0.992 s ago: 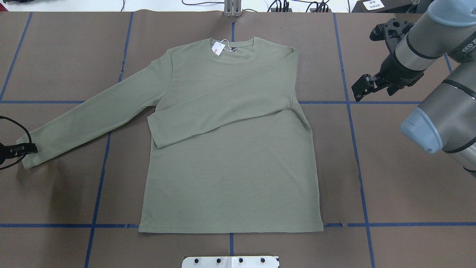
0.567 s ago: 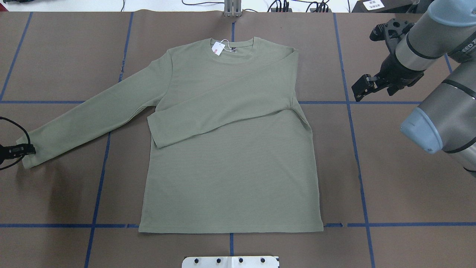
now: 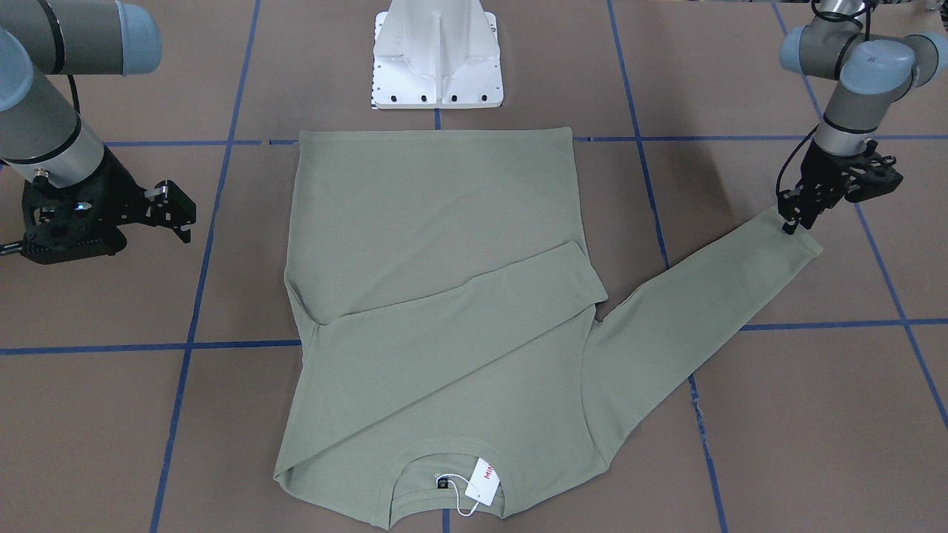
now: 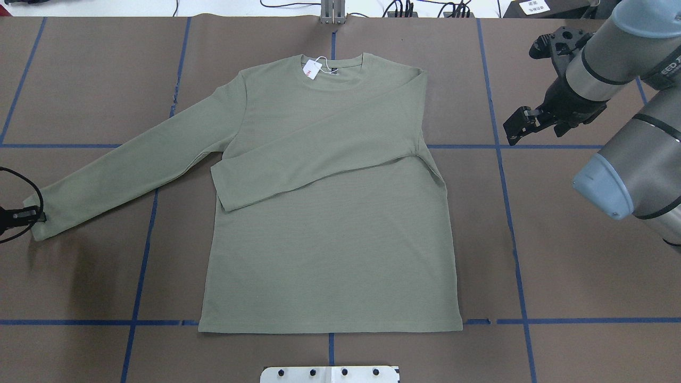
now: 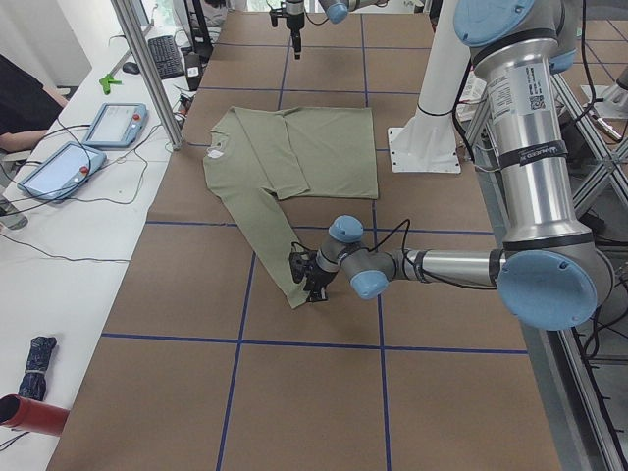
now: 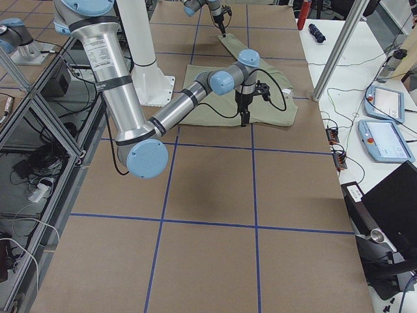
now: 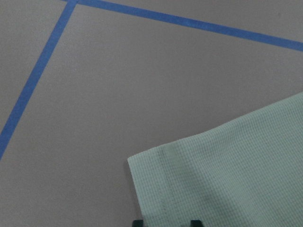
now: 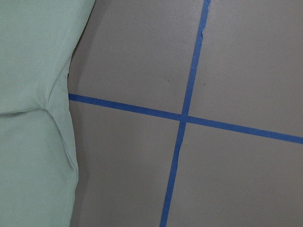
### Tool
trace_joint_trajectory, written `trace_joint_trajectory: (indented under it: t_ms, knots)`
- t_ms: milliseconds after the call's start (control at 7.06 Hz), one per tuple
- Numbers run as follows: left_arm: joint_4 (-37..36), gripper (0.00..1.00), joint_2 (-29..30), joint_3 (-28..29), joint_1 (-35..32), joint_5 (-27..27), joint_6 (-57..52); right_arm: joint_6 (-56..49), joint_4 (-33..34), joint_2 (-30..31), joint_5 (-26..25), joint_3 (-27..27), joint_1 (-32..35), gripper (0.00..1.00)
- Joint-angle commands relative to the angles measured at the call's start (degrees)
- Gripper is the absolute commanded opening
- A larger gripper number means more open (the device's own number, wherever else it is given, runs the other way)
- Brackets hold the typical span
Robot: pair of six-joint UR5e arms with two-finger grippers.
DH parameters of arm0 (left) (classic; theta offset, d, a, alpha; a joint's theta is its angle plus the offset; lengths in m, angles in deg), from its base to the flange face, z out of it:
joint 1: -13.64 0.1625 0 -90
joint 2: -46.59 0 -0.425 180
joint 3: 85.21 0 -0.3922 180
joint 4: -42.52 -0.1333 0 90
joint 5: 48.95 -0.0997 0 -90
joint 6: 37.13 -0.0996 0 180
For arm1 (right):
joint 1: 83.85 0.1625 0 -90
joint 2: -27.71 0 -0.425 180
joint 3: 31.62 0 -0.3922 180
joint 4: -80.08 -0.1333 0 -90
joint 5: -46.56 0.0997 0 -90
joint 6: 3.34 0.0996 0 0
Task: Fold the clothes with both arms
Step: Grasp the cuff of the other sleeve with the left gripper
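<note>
Brown paper covers the table [image 4: 80, 80], squared off with blue tape lines [image 4: 139, 266], and the robot's white base pedestal [image 3: 437, 59] sits at 6 o'clock in my overhead view. The sage-green long-sleeved shirt [image 4: 330, 239] lies flat in the middle, collar at 12 and hem at 6, with its white hang tag [image 4: 311, 68] at the neck.

One sleeve [image 4: 319, 154] is already folded across the chest and ends near the opposite side seam. The other sleeve [image 4: 133, 170] runs out toward 8 o'clock, so I judge it to be the next fold.

That explains why the left gripper [image 4: 37, 216] is down at that sleeve's cuff [image 7: 199, 189]. On its wrist camera, both fingertips [image 7: 137, 222] show apart at the bottom edge with flat cloth between them. I read the jaws as spread and not clamped, though the view cuts off too low to say whether they touch the fabric.

The right gripper [image 4: 515, 126] hangs at 2 o'clock, off the shirt, with its jaws spread and empty. It is probably parked there to keep out of the sleeve's path.
</note>
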Motion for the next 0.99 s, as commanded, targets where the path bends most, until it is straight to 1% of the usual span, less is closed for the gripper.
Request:
trace_joint_trajectory:
  t_ms: [0,142,283,425,567,850]
  knots:
    - [0.0,0.71,0.0,-0.1,0.0,0.0,-0.1,0.0,0.0,0.0,0.0,0.0,0.0,1.0]
    - [-0.1,0.79,0.0,-0.1,0.0,0.0,-0.2,0.0,0.0,0.0,0.0,0.0,0.0,1.0]
    - [0.0,0.8,-0.1,0.2,0.1,0.0,-0.2,0.0,0.0,0.0,0.0,0.0,0.0,1.0]
    - [-0.1,0.86,-0.1,0.3,0.1,0.0,-0.2,0.0,0.0,0.0,0.0,0.0,0.0,1.0]
    - [-0.1,0.88,0.0,0.4,0.1,0.0,-0.2,0.0,0.0,0.0,0.0,0.0,0.0,1.0]
    - [-0.1,0.88,0.0,0.4,0.1,0.0,-0.1,0.0,0.0,0.0,0.0,0.0,0.0,1.0]
